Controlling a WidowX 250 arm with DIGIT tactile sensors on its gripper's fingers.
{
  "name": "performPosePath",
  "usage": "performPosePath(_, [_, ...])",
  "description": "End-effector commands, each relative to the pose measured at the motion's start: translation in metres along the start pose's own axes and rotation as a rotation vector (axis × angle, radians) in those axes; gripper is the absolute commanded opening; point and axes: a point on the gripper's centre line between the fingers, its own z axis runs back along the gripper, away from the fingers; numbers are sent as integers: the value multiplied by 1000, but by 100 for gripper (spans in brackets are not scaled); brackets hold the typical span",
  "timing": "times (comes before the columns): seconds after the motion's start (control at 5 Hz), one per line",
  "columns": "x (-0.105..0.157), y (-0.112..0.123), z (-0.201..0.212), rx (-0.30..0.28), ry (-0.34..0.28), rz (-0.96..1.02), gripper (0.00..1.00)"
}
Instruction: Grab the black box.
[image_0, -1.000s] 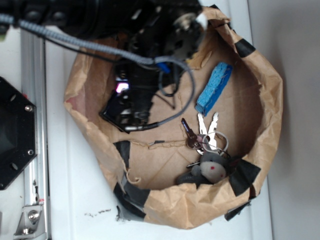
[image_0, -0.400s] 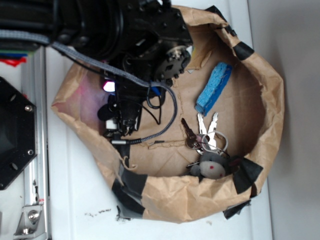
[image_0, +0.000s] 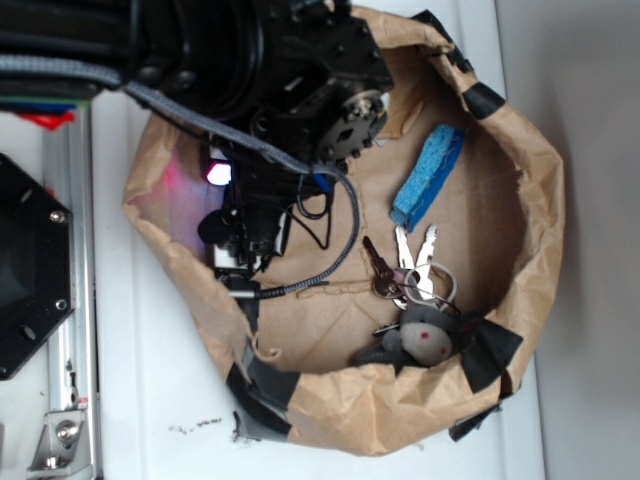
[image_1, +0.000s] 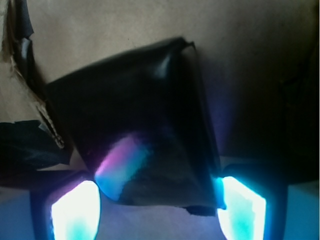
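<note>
In the wrist view the black box fills the middle, glossy and tilted, lying on brown paper. Its near edge spans the gap between my two glowing fingers, touching the pads on both sides. My gripper is shut on it. In the exterior view the gripper reaches down into the left part of the brown paper bag, close to the bag's left wall. The arm and gripper cover the box there.
Inside the bag lie a blue sponge, a bunch of keys and a grey plush toy. Black tape patches mark the rim. A black hexagonal plate and a metal rail stand left.
The arm moved left and down over the box, which showed beside the gripper a second ago. The bag's left wall bulged outward, then settled back.
</note>
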Motion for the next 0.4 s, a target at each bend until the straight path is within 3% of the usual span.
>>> performPosePath(0.0, [15,3,41,-64,-78,-26,100])
performPosePath(0.2, [19,-1,43,-65,-100,-36,100])
